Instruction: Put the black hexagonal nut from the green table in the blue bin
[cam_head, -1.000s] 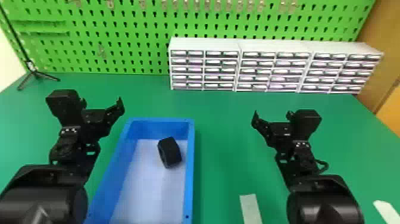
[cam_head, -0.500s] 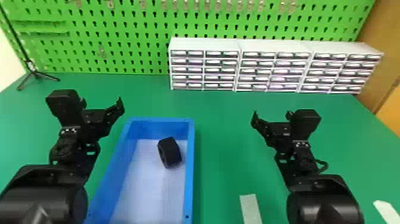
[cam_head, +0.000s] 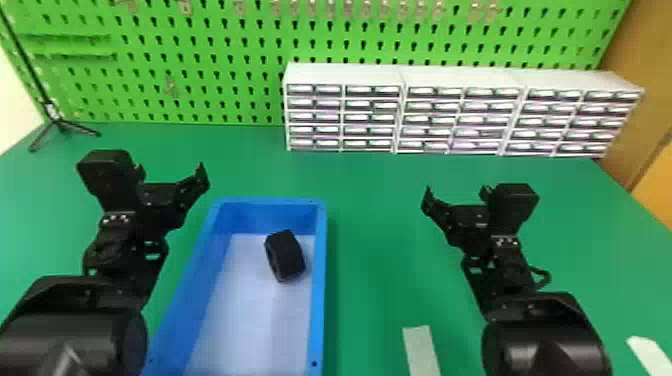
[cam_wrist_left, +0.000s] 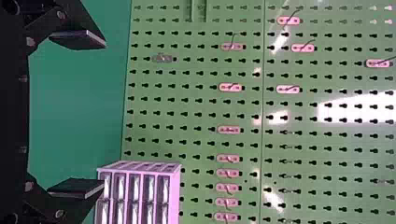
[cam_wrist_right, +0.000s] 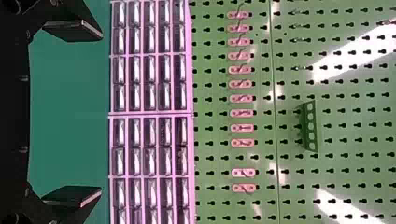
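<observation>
The black hexagonal nut lies inside the blue bin, on its pale floor near the right wall toward the far end. To the left of the bin, my left gripper stands apart from the nut; in the left wrist view the left gripper has its two fingers wide apart with nothing between them. My right gripper is over the table to the right of the bin, and in the right wrist view the right gripper is likewise open and holds nothing.
White drawer cabinets stand at the back of the green table, before a green pegboard. A black tripod is at the far left. Pale strips lie near the front, one of them right of the bin.
</observation>
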